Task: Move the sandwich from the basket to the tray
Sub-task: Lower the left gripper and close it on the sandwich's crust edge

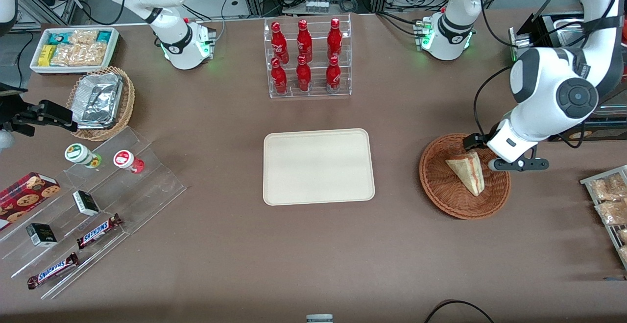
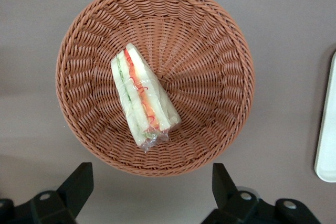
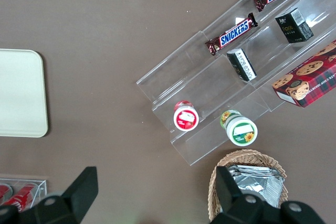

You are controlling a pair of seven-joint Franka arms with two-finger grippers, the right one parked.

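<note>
Sandwich: the small triangular bread wedge [image 1: 468,172] lay inside the round reddish-brown wicker basket [image 1: 438,186]; it rested off the middle
Basket: sat on the brown table [image 1: 294,254], toward the working arm's end; well apart from the tray
Tray: the flat rectangular cream tray [image 1: 318,167] lay mid-table; nearer the front camera than the clear rack of red bottles [image 1: 307,58]
Gripper: the left arm's gripper [image 2: 152,182] hung above the basket's rim; fingers spread apart

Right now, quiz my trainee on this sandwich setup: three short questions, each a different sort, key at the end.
1. True or false: the sandwich lies in the basket.
2. The claw is: A) open above the basket's rim, B) shut on the sandwich, C) over the tray.
3. Fill in: the tray holds ____ sandwiches.

Key: 1 true; 2 A; 3 no.
</note>
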